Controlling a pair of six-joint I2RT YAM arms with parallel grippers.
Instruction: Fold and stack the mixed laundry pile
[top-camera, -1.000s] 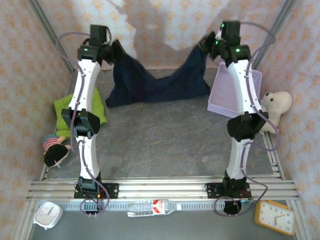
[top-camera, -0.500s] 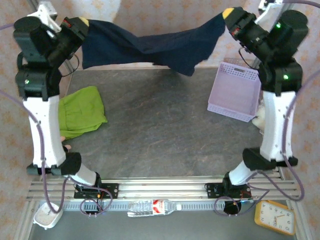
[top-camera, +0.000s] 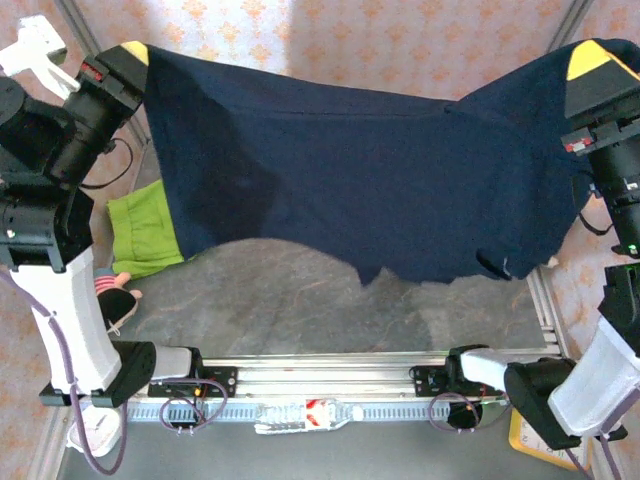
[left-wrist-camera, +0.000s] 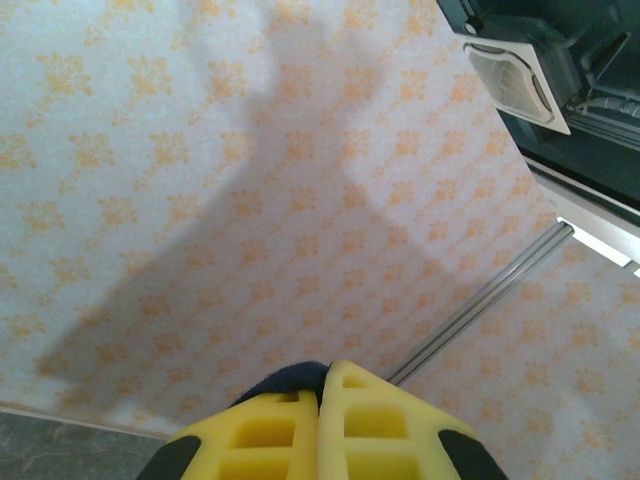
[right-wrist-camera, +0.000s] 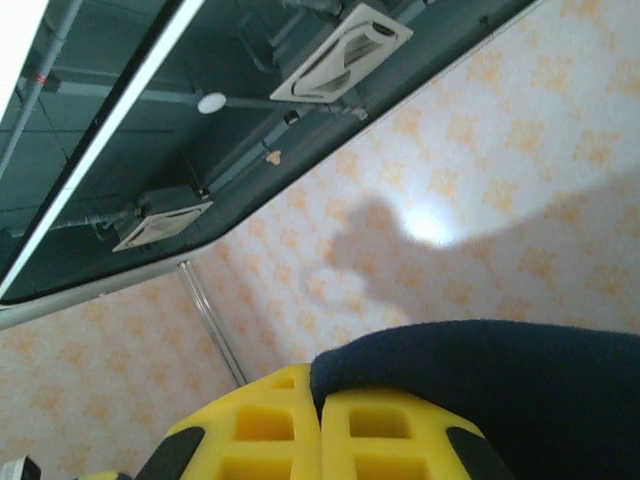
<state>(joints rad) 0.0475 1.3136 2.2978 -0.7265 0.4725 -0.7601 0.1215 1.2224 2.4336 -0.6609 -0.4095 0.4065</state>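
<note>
The dark navy garment (top-camera: 360, 170) hangs spread wide in the air between both arms, high above the table. My left gripper (top-camera: 135, 52) is shut on its upper left corner; a tuft of navy cloth (left-wrist-camera: 290, 380) pokes out between the yellow fingers (left-wrist-camera: 375, 425). My right gripper (top-camera: 590, 60) is shut on the upper right corner, and navy cloth (right-wrist-camera: 500, 370) drapes over its yellow fingers (right-wrist-camera: 270, 425). The lime-green garment (top-camera: 145, 232) lies on the table at the left, partly hidden behind the navy one.
A doll (top-camera: 110, 295) lies on the table near the left arm's base. A water bottle (top-camera: 300, 415) rests along the front rail, with a white clock (top-camera: 95, 432) at the front left. The hanging garment hides the back of the grey table (top-camera: 290, 300).
Both arms have swung up and outward, lifting the navy garment higher and stretching it into a wide hanging sheet that now hides the lavender basket and plush bear.
</note>
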